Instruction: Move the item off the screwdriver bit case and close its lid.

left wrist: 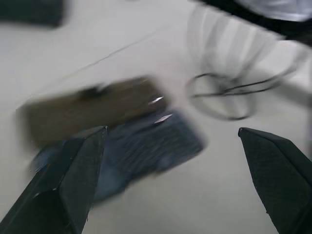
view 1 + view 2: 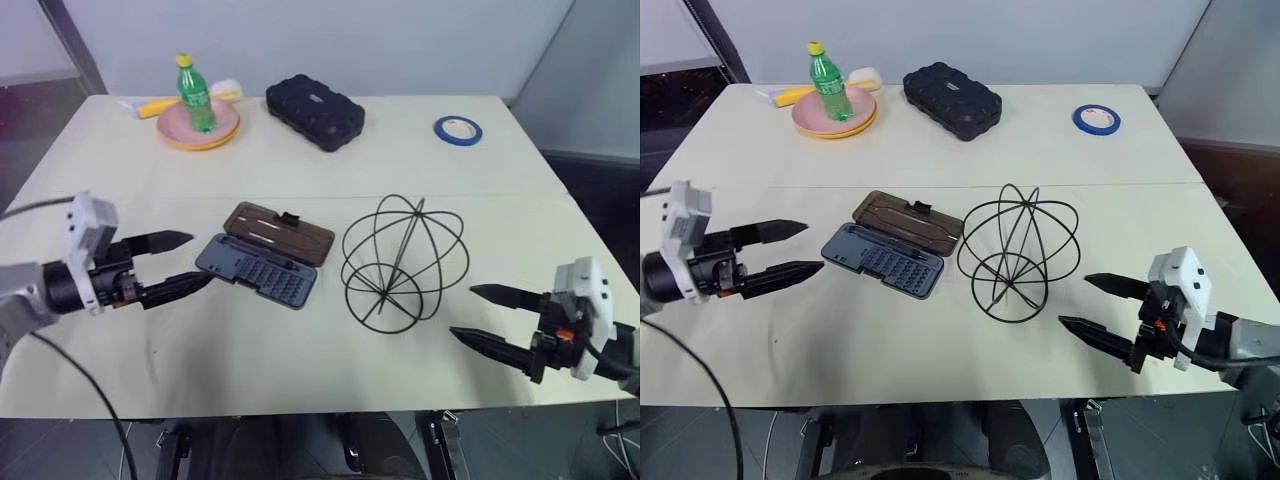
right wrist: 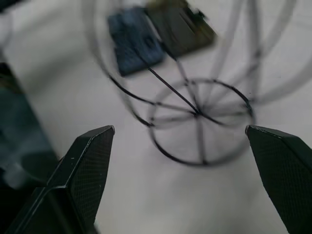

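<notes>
The item, a hollow sphere of thin black wire hoops, rests on the table just right of the screwdriver bit case, apart from it. The case lies open: its dark blue-grey tray of bits is nearer me, and the smoky-brown lid lies flat behind it. My left gripper hovers open at the tray's left end, holding nothing. My right gripper is open and empty to the right of the sphere, near the table's front edge. The right wrist view looks at the sphere between its fingers.
At the back of the table are a bumpy black case, a green bottle standing on a pink plate, and a blue tape roll at the far right. A seam crosses the tabletop behind the open case.
</notes>
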Available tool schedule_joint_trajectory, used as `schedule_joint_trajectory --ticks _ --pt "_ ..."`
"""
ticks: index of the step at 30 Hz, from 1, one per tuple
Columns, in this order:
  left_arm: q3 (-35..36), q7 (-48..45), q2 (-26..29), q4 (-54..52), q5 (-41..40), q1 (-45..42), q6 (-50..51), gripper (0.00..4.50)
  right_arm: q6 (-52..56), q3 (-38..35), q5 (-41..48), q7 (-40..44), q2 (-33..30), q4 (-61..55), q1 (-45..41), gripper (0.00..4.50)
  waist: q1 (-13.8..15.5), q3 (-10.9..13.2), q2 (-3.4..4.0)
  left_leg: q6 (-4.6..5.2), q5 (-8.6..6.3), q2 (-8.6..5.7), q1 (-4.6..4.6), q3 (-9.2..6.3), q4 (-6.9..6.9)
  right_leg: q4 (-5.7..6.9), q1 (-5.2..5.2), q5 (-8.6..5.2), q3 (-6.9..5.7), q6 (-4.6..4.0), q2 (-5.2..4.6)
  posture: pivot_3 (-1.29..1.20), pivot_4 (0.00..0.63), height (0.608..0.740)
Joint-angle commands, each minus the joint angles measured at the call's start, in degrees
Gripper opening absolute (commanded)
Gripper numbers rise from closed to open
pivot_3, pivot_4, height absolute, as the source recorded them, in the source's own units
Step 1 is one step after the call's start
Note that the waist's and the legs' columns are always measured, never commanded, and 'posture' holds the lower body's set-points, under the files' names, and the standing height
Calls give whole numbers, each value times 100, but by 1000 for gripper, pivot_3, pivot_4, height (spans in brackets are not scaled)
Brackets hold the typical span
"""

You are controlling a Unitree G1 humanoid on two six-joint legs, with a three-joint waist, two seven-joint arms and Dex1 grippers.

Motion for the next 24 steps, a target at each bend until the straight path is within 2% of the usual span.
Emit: schedule_joint_trajectory --ticks 1,5,9,11,13,15,21,24 --pt "-421 -321 123 -121 -168 -465 23 4500 78 86 414 -617 54 -281 -308 4471 -3 -1 5 0 0 0 2 2 0 0 0 -1 2 -3 0 0 150 737" --pt "-782 -398 57 26 -127 -972 -10 4500 141 204 836 -993 152 -359 -352 4471 25 0 3 0 0 -2 -6 -4 3 0 -1 -3 0 -5 3 0 150 737" --pt "-857 -427 29 107 -103 -1088 -50 4500 86 286 1294 -1276 210 -624 -239 4471 36 0 2 0 0 -3 -9 -4 5 0 -1 -2 1 2 1 0 150 737" --pt "-903 -428 4 143 -77 -1133 -75 4500 30 568 1235 -1508 290 -659 -341 4471 23 -1 2 1 1 -2 -9 -6 7 0 -1 -2 0 2 2 0 150 737" --pt "-986 -429 -34 162 51 -1148 -186 4500 -45 939 1047 -1806 441 -587 -527 3947 14 -1 1 1 1 -2 -8 -6 11 1 0 -2 0 -1 3 0 150 737" --pt "-1026 -445 -46 174 123 -1142 -247 4500 -116 1024 1095 -1859 503 -567 -560 3206 21 -1 4 1 1 -2 -7 -6 12 1 0 -6 1 -10 3 0 150 737" --pt "-1134 -511 -145 328 354 -1168 -458 4500 -331 709 1208 -1872 407 -551 -464 120 47 0 2 1 1 -3 -11 -5 14 2 0 -6 1 -6 1 0 150 737" --pt "-1221 -546 -219 383 423 -1239 -509 4500 -362 153 1073 -1900 242 -356 -289 52 59 0 3 1 1 -3 -11 -6 15 2 0 -5 1 -6 1 0 150 737"
